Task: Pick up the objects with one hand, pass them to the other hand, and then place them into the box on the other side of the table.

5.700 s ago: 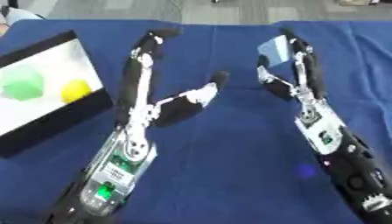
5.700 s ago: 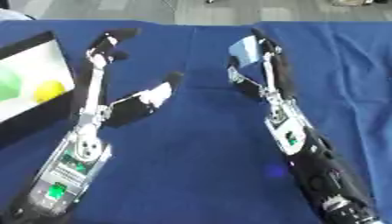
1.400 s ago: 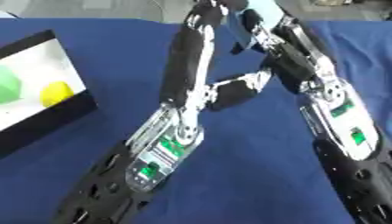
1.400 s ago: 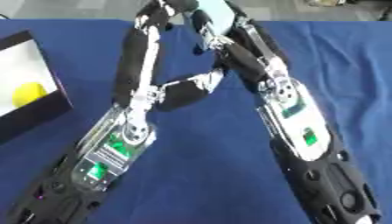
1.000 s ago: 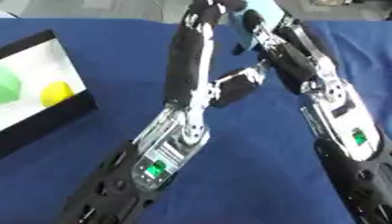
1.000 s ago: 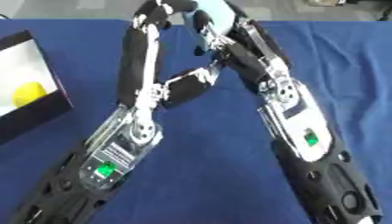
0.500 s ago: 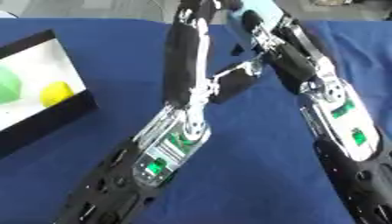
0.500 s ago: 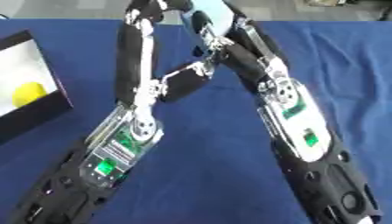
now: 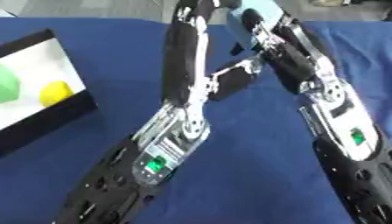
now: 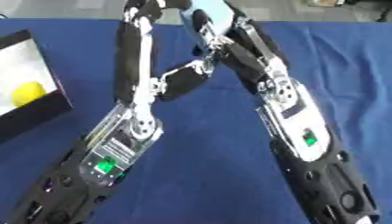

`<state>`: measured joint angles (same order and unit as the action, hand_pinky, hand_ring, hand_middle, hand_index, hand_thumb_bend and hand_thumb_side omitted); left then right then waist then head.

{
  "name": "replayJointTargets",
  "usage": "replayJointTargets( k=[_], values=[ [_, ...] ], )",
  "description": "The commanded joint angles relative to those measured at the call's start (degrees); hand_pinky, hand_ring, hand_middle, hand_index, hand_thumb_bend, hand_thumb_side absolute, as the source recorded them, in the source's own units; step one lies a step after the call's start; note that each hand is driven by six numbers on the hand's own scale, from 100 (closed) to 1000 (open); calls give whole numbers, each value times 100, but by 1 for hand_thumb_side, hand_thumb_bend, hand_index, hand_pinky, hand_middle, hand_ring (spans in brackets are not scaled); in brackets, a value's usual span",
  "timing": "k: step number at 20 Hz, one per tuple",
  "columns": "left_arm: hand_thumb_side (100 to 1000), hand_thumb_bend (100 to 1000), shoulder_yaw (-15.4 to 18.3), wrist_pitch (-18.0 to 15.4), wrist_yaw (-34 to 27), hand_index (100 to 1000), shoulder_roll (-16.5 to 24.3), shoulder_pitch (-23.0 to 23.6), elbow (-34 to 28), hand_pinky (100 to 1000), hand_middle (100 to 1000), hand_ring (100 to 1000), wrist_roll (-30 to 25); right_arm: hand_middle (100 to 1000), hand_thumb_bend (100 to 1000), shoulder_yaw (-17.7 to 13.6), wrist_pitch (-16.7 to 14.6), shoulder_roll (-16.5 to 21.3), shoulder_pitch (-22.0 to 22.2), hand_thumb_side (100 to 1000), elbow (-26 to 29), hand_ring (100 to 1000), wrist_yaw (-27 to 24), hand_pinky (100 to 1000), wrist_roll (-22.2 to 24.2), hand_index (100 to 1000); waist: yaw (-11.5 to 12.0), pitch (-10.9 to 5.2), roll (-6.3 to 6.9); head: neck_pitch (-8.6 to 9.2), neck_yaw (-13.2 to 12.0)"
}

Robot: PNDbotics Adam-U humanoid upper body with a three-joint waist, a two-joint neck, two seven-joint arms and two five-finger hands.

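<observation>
a pale blue block (image 9: 246, 19) is held upright at the far middle of the counter (image 9: 245, 175), long axis vertical, pinched in the right hand (image 9: 281, 41), fingers curled round it. a blue cloth is spread over the counter; a box (image 9: 46, 103) at left holds green and yellow shapes.

This looks like a robotics lab or test room set up for a handling trial. A plain dark blue cloth (image 9: 92, 57) covers the whole work table under both arms, with no household clutter on it. To the left of the left hand (image 9: 191, 52) sits a black-walled box with a white inside (image 9: 46, 109), holding a green lump (image 9: 8, 87) and a yellow ball (image 9: 55, 92) like practice props. Beyond the raised hands, past the far table edge, runs bare grey floor (image 10: 76, 8).
</observation>
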<state>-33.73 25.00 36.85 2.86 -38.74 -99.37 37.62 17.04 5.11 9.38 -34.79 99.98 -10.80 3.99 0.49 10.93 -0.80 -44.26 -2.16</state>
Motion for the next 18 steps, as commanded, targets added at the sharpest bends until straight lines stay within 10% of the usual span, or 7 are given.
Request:
replayJointTargets(
  k=[1,18],
  values=[
    [171,589,24,20,-38,829,-59,-89,-41,727,812,919,37,283,100,-42,5,12,-84,533,145,465,27,559,-13,430,-2,-74,-82,14,18],
    [137,609,16,-300,112,880,-55,-70,-288,732,856,905,356,282,100,-34,25,-7,-72,544,114,468,15,554,16,429,13,-72,-102,14,68]
  ],
)
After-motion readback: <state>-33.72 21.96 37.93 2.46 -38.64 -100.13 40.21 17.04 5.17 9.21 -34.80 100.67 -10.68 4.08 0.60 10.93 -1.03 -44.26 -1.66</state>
